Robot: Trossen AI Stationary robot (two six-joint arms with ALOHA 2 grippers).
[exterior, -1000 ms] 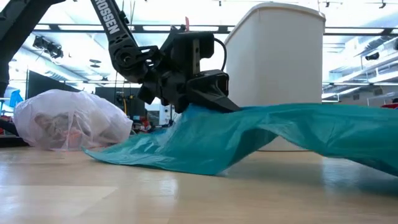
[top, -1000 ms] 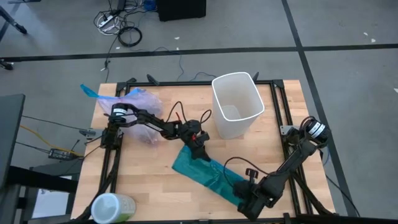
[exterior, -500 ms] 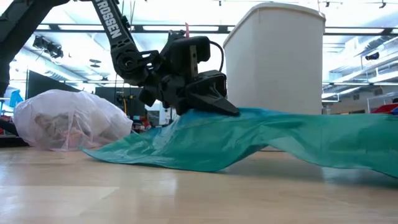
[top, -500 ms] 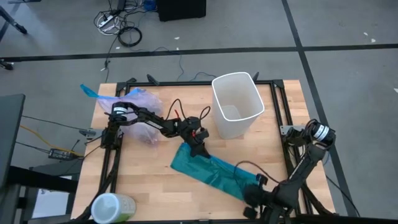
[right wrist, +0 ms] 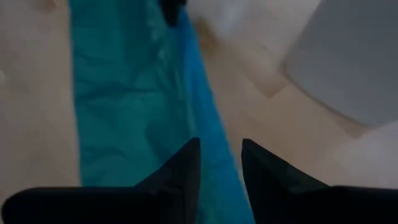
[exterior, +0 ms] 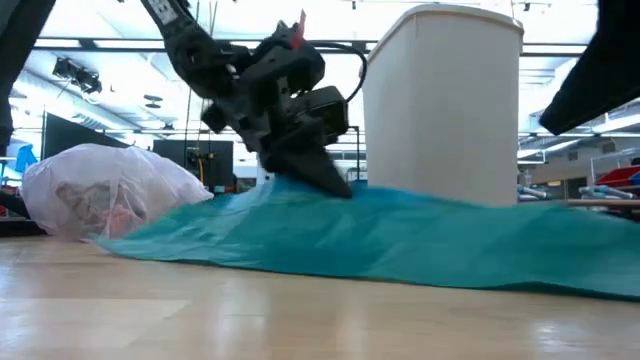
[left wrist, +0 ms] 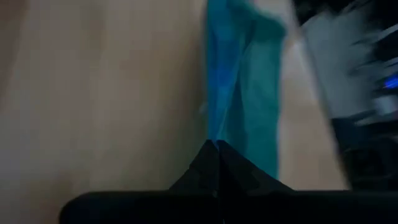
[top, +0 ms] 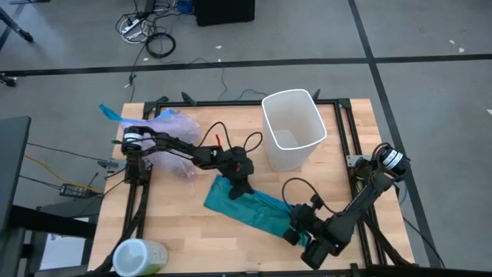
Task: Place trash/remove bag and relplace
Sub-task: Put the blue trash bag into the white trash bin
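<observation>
The left tool [top: 241, 183] pinches one end of the teal bag [top: 254, 211] mid-tabletop, fingers closed on it. The right tool [top: 294, 229] hangs over the bag's other end near the front edge, fingers parted, nothing between them. The pink bag [top: 173, 142] (scraps inside) sits at the back-left corner, beside the white bin [top: 292, 129].

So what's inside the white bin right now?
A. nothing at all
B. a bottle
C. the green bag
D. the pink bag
A: from above, the white bin shows only its bare inside; the pink bag sits apart on the table's far left, and the green bag lies flat on the table in front of the bin.
</observation>
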